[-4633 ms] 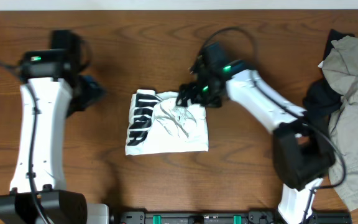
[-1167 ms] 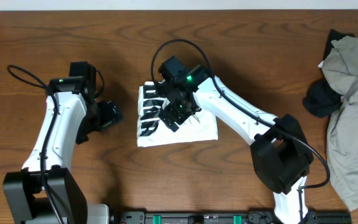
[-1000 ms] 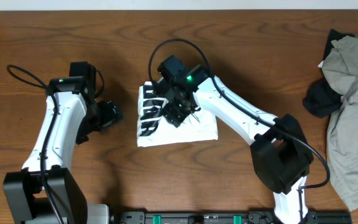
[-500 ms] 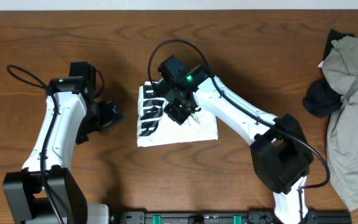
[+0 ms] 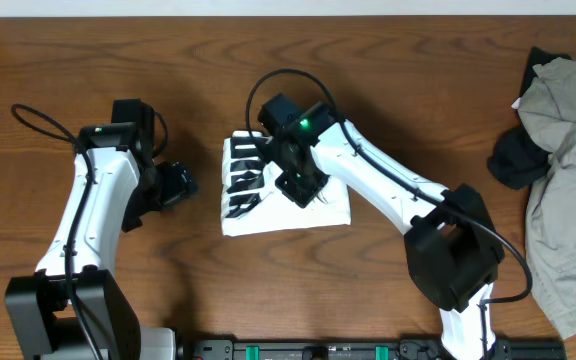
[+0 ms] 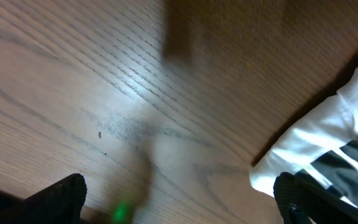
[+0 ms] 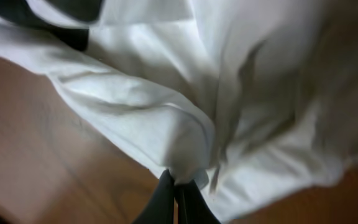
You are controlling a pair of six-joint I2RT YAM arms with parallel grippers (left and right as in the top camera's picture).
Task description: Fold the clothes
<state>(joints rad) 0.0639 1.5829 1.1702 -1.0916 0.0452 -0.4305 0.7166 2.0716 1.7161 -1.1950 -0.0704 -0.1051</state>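
White T-shirt (image 5: 313,212), folded to a compact bundle with black lettering on its left part, lies mid-table (image 5: 168,60). Right gripper (image 5: 303,188) sits on top of it, fingers pinched together on a fold of white cloth. Left gripper (image 5: 180,185) - jaws spread wide, holding nothing - hovers over bare wood just beside the shirt's left edge. Heap of garments (image 5: 568,150) lies at the far right.

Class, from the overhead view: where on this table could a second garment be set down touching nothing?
Free: the table's back strip beyond both arms; the front patch before the T-shirt; the stretch between the right arm and the clothes heap. Crowded: the centre, where the right gripper pinches the T-shirt, left gripper close beside.
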